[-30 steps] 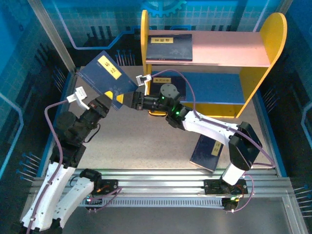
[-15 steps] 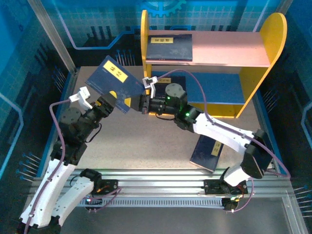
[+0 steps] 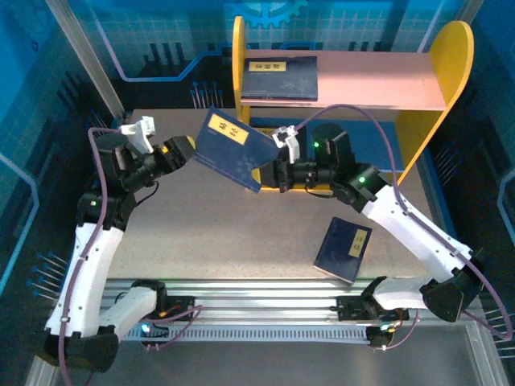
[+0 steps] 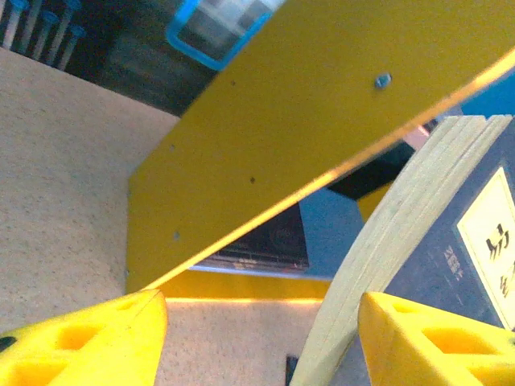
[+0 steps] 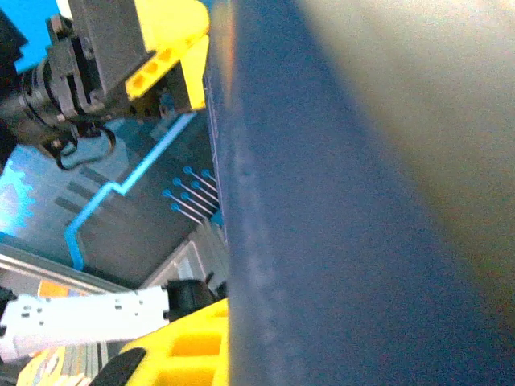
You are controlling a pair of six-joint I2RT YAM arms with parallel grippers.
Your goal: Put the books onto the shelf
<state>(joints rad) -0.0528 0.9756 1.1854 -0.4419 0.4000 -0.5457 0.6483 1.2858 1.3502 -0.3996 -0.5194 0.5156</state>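
The shelf (image 3: pixel 452 76) carries a top book (image 3: pixel 278 75) and a lower book (image 4: pixel 267 244). The raised book (image 3: pixel 233 149) hangs before it, apparently pinched by the right gripper (image 3: pixel 269 170). The left gripper (image 3: pixel 187 151) stands wide, gripping nothing. A spare book (image 3: pixel 344 249) lies on the table (image 3: pixel 209 233), unshelved.

We see a tilted book (image 3: pixel 233 149) midair, a second book (image 3: pixel 280 78) atop the shelf (image 3: pixel 370 80) at twelve o'clock, a third book (image 3: pixel 344 249) at five o'clock.

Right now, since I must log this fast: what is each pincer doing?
Left pincer: open just short of the book edge.
Right pincer: shut on the book.
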